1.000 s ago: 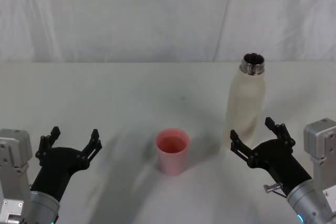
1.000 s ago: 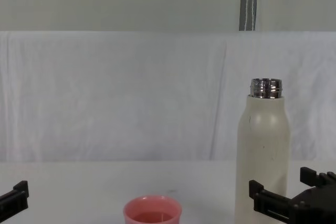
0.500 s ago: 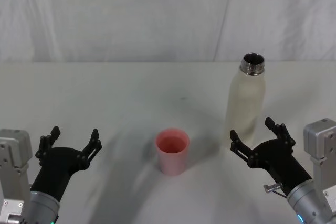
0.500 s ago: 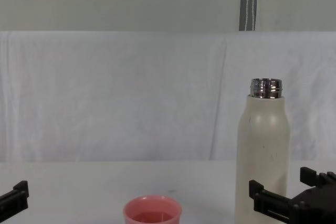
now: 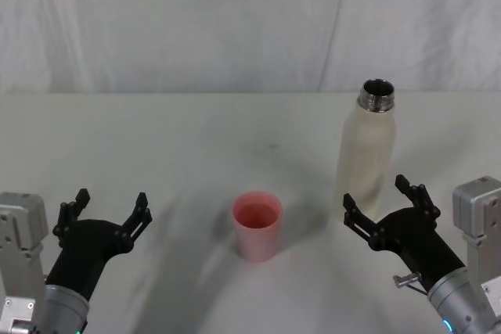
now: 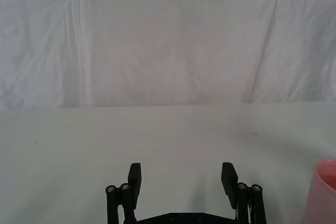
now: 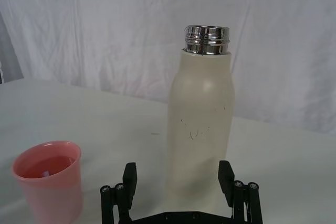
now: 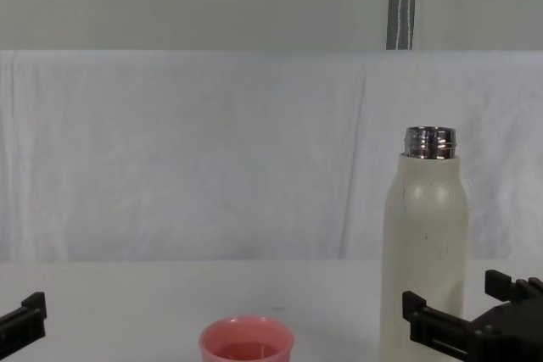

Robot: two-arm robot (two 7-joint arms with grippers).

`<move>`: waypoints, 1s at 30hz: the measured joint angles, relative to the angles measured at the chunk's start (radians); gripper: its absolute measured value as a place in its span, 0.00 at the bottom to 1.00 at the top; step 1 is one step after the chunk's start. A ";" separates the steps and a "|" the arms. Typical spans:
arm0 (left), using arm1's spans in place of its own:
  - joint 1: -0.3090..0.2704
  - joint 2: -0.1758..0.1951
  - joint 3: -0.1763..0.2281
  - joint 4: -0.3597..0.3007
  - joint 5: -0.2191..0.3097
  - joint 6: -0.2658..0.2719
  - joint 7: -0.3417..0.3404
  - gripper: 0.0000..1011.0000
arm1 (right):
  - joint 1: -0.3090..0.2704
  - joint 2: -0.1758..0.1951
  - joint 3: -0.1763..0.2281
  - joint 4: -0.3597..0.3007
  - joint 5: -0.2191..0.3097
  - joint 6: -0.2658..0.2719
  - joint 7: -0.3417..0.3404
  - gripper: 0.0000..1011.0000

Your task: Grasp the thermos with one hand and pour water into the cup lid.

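Nothing grasped yet: my right gripper (image 5: 389, 210) sat spread wide just short of the upright thermos (image 5: 366, 150). Left gripper (image 5: 106, 210) idled, fingers apart. Grasping and pouring into the cup lid (image 5: 257, 225) remained.

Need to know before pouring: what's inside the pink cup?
The cup stands upright and open. Its pink inside looks glossy low down, possibly a little liquid, but I cannot be sure. The near wall hides the very bottom in the chest view.
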 joint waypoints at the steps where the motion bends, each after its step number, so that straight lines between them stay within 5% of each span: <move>1: 0.000 0.000 0.000 0.000 0.000 0.000 0.000 0.99 | 0.000 0.000 0.000 0.000 0.000 0.000 0.000 0.99; 30: 0.000 0.000 0.000 0.000 0.000 0.000 0.000 0.99 | 0.000 0.000 0.000 0.000 0.000 0.000 0.000 0.99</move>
